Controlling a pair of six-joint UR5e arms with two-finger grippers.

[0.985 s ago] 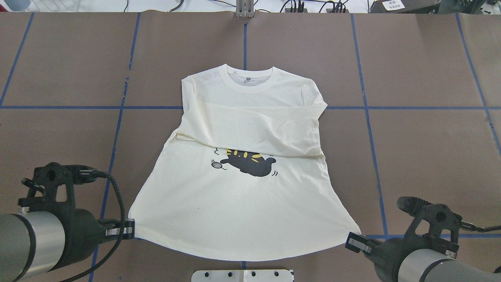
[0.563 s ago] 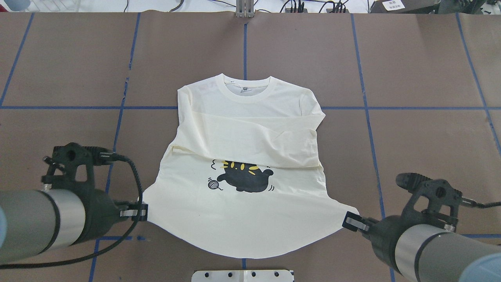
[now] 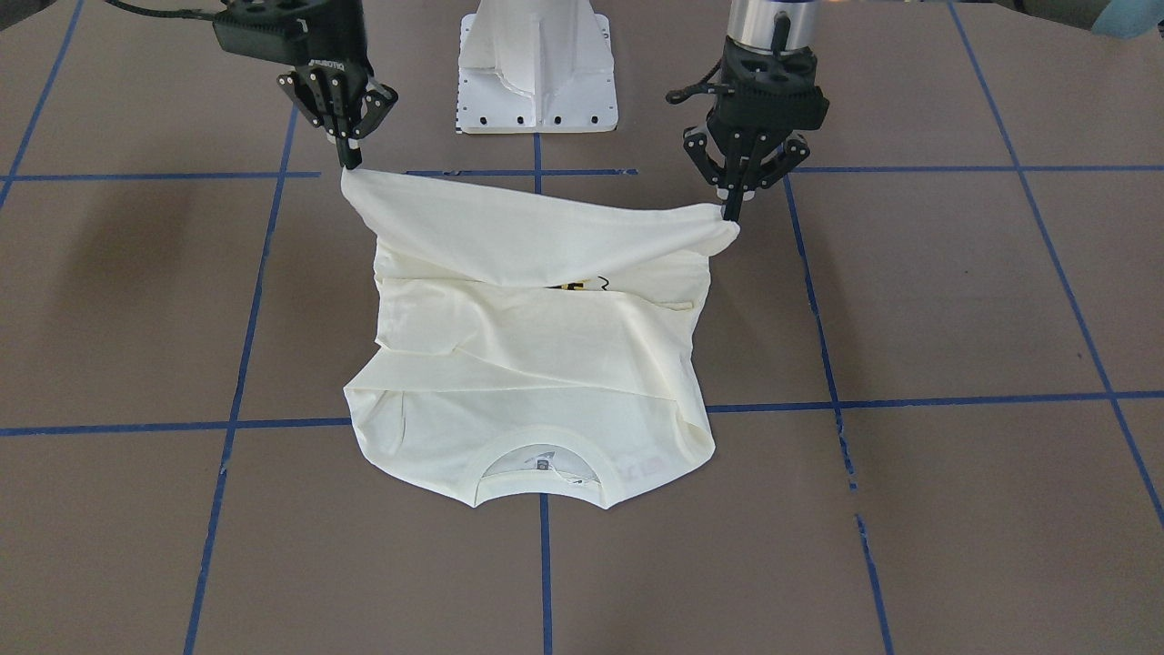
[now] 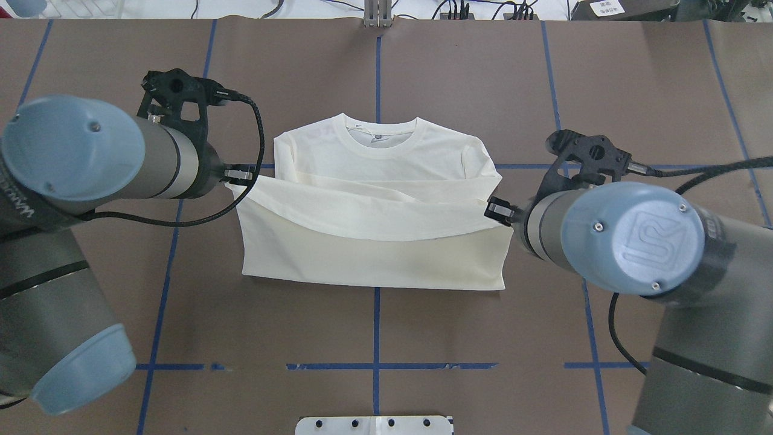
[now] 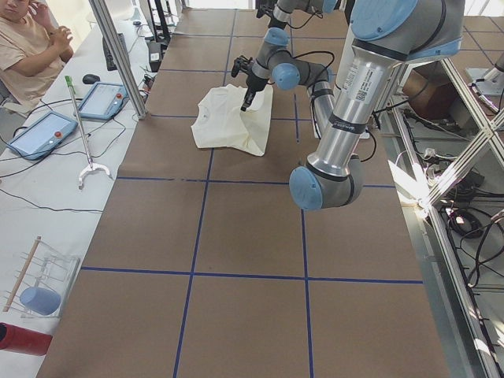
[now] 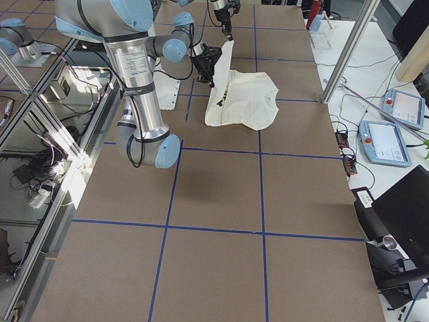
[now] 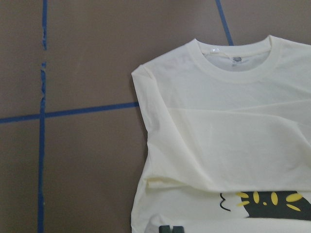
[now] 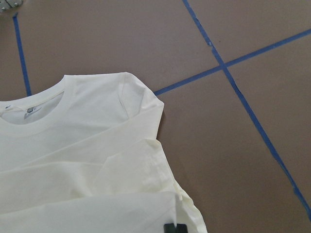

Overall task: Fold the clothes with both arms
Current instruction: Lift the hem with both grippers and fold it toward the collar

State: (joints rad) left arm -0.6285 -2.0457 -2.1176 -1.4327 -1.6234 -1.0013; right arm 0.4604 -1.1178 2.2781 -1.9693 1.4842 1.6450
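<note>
The cream long-sleeve shirt [image 4: 374,241] lies mid-table with its collar [image 4: 380,142] at the far side and its sleeves folded across the chest. Its hem is lifted off the table and doubled over toward the collar, plain side up. My left gripper [image 4: 241,175] is shut on the hem's left corner, and it appears on the right in the front view [image 3: 732,214]. My right gripper [image 4: 495,209] is shut on the other corner, on the left in the front view [image 3: 348,166]. The cat print [image 7: 272,204] shows only under the raised flap.
The white pedestal base [image 3: 536,73] stands at the robot's side of the table. Blue tape lines [image 4: 376,338] grid the brown table top. A seated person [image 5: 31,39] and tablets [image 5: 47,130] are beyond the far edge, along with a metal post [image 6: 345,50].
Both grippers have carried the hem corners forward toward the collar. The flap now covers the cat print in the overhead view.
</note>
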